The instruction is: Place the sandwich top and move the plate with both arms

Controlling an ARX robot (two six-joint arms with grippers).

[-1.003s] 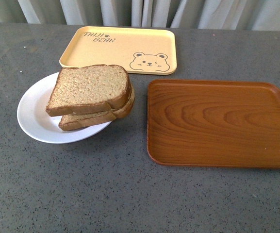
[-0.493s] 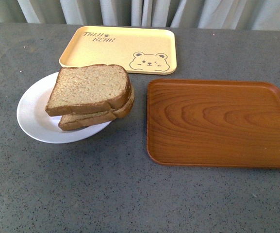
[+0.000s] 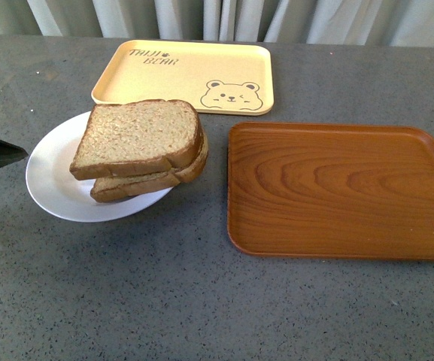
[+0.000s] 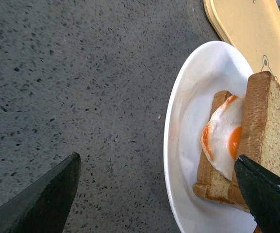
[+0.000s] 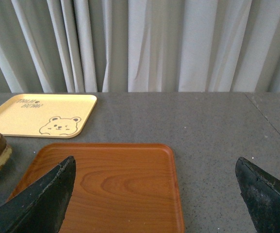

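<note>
Plate holds sandwich top, left of wooden tray.

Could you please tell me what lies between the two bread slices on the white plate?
A fried egg lies between the sandwich top and the lower slice. It shows in the left wrist view; the front view hides it.

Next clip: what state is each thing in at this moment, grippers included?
Sandwich top: lying on the fried egg, ungripped.
Fried egg: between the two slices, one edge showing.
Bottom slice: flat on the plate.
Plate: on the table, carrying the sandwich, ungripped.
Yellow tray: flat, nothing on it.
Wooden tray: flat, nothing on it.
Left gripper: open, near the plate, holding nothing.
Right gripper: open, holding nothing.
</note>
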